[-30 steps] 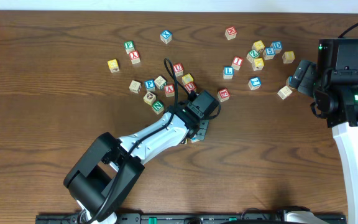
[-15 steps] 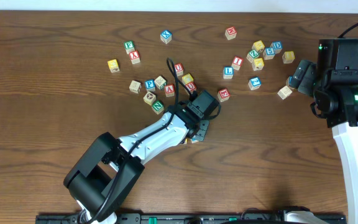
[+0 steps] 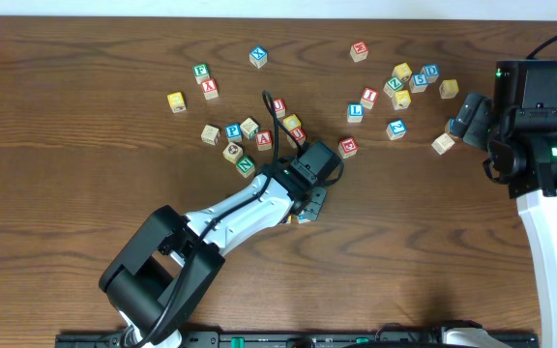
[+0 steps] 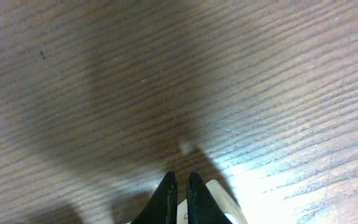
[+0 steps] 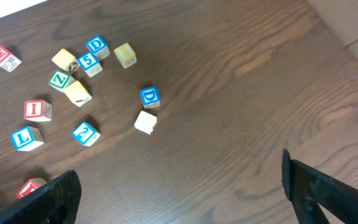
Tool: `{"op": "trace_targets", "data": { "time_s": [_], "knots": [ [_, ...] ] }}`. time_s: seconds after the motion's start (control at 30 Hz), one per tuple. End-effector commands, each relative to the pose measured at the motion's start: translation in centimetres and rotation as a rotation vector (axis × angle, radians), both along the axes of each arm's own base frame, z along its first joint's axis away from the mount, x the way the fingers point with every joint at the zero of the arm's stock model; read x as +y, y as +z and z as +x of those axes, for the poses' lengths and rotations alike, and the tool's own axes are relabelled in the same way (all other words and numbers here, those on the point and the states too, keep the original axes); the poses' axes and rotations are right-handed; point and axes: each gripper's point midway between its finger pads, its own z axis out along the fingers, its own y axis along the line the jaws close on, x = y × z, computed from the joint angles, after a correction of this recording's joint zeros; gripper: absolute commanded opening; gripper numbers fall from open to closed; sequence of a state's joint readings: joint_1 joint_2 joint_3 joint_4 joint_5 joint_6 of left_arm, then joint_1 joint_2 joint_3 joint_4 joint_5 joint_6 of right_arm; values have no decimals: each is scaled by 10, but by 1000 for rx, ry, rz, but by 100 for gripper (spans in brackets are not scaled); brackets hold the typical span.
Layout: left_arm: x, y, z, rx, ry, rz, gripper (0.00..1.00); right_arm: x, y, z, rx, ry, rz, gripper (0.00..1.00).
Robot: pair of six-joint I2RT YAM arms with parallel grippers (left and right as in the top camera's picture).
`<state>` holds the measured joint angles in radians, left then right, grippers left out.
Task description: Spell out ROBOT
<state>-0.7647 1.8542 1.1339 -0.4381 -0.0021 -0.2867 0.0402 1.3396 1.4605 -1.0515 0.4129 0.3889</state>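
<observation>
My left gripper (image 3: 307, 206) is low on the table below the middle cluster of cubes. In the left wrist view its fingers (image 4: 180, 186) stand almost together, and a pale cube (image 4: 219, 198) lies right behind and beside them; overhead only its corner (image 3: 303, 217) shows. I cannot read its letter. Pale-faced cubes lie at the left cluster (image 3: 210, 134) and near my right gripper (image 3: 443, 143), the latter also in the right wrist view (image 5: 145, 122). I cannot pick out the R, B or T cubes. My right gripper (image 3: 464, 116) hangs wide open and empty (image 5: 182, 199) at the right.
Red U (image 3: 278, 104) and red A (image 3: 264, 140) cubes lie just above my left arm, with a green cube (image 3: 246, 165) beside it. The right cluster holds a blue L (image 5: 27, 138), red I (image 5: 37, 110), blue D (image 5: 149, 96) and green Z (image 5: 59, 79).
</observation>
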Motion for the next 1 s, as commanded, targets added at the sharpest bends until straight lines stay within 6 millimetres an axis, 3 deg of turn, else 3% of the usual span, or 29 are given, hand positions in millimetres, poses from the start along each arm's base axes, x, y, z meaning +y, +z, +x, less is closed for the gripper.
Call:
{"op": "trace_targets", "data": {
  "time_s": [0.0, 0.17, 0.23, 0.37, 0.67, 0.8, 0.97],
  "knots": [
    [-12, 22, 17, -85, -9, -49, 7, -3, 7, 0, -14, -5, -16, 99],
    [-23, 38, 44, -213, 18, -95, 7, -3, 7, 0, -14, -5, -15, 99],
    [-31, 38, 40, -188, -3, -134, 7, -3, 7, 0, -14, -6, -16, 99],
    [-47, 33, 13, -60, -71, -214, 8, -3, 7, 0, -14, -5, -15, 99],
    [-52, 26, -12, -9, -111, -175, 7, -3, 7, 0, -14, -5, -16, 99],
    [-48, 24, -13, -15, -119, -146, 8, -3, 7, 0, -14, -5, -15, 99],
    [-26, 19, -5, -60, -75, -36, 7, -3, 7, 0, -14, -5, -16, 99]
  ]
}}
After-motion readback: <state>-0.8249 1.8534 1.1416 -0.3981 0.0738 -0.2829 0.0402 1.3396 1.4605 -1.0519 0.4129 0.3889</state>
